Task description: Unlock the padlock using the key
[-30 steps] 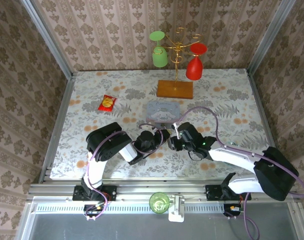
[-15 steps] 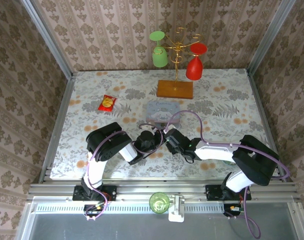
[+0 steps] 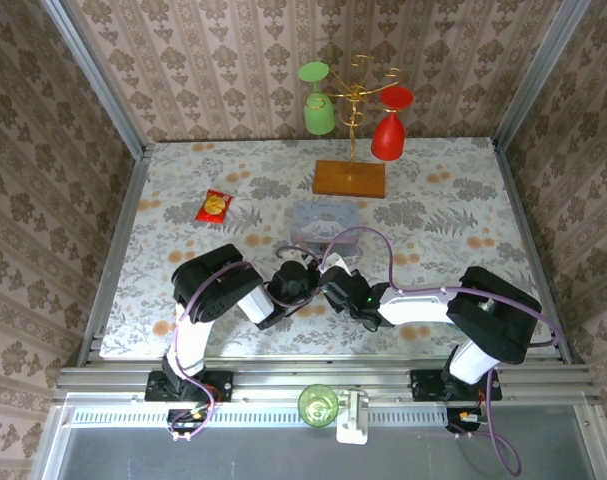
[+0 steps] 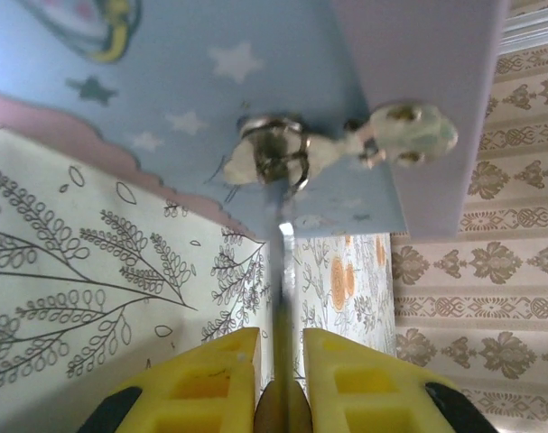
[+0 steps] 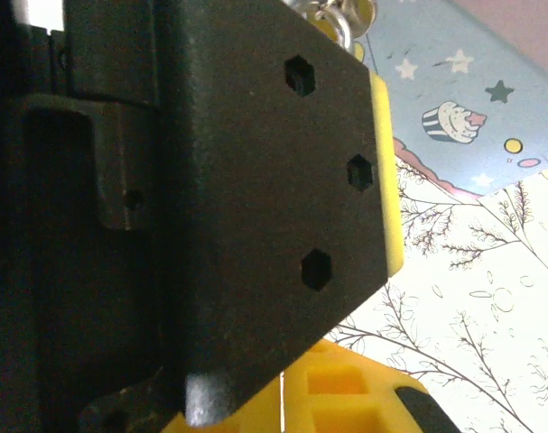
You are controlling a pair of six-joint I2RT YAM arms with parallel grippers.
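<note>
The pale blue tin (image 3: 325, 218) lies mid-table. On the tin's (image 4: 165, 81) starry face, beside a pale latch (image 4: 402, 133), the small brass-and-silver padlock (image 4: 272, 161) hangs. My left gripper (image 4: 281, 336) is shut on the key (image 4: 282, 289), whose thin blade runs edge-on up to the padlock. From above, the left gripper (image 3: 305, 274) sits just in front of the tin, with the right gripper (image 3: 330, 284) pressed close on its right. In the right wrist view the left gripper's black body hides most of the scene. The right gripper (image 5: 284, 377) has its yellow fingers together, and the padlock (image 5: 339, 13) peeks out at the top edge.
A red-and-yellow snack packet (image 3: 215, 206) lies at the left. A wooden-based rack (image 3: 350, 178) with a green glass and a red glass stands behind the tin. Patterned walls close in the floral table (image 3: 463, 200) on three sides.
The right gripper has come down a little beside the left gripper. The left arm and the tin have stayed put.
</note>
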